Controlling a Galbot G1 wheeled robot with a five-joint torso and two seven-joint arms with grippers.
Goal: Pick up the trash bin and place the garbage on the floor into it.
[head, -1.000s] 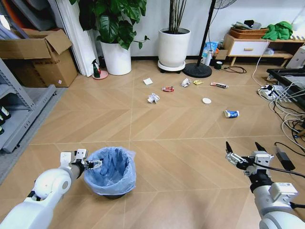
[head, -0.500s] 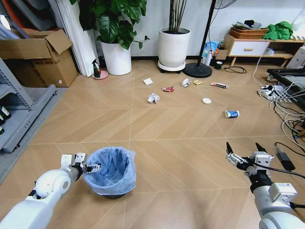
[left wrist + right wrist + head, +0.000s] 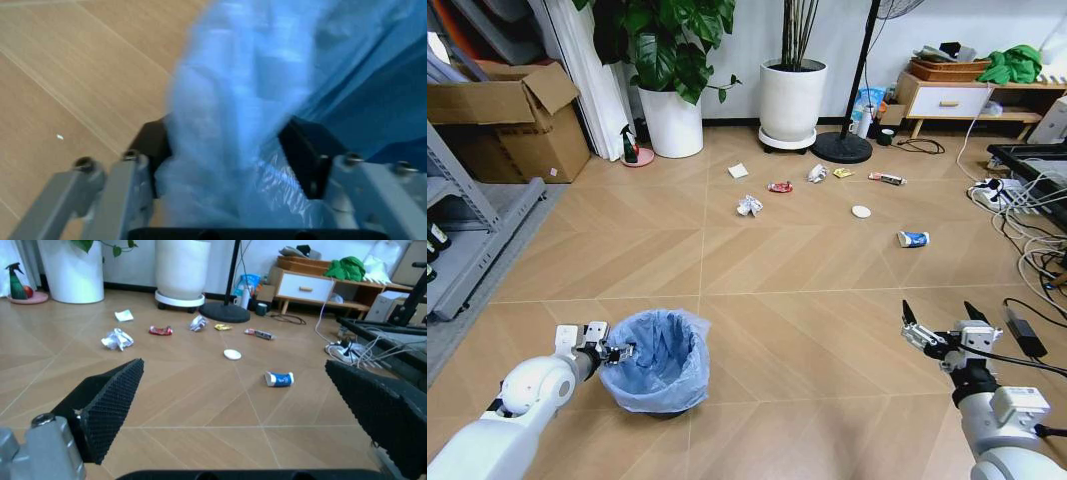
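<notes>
Up close, I had my left gripper [image 3: 617,351] at the near-left rim of the trash bin [image 3: 655,360], its jaws clamped on the rim; from the left wrist camera I saw the crinkly blue bag [image 3: 253,125] bunched between the two fingers [image 3: 303,160]. That bin sat on the wooden floor [image 3: 777,330] just ahead of me, low on the left, mouth upward and the blue liner spilling over its lip. My right gripper [image 3: 940,323] hung over bare floor on the near right, well apart from the bin, its jaws spread wide with nothing in them. Farther out lay the garbage, scattered mid-floor: a crushed blue-white carton [image 3: 912,239] nearest, then a white disc [image 3: 861,211] and a crumpled paper ball [image 3: 749,205]; beyond those a red wrapper [image 3: 779,186], another paper ball [image 3: 816,173], a yellow wrapper [image 3: 842,172], a long thin wrapper [image 3: 887,178] and a flat white scrap [image 3: 738,170]. Behind them stood two white plant pots [image 3: 791,100] against the wall.
</notes>
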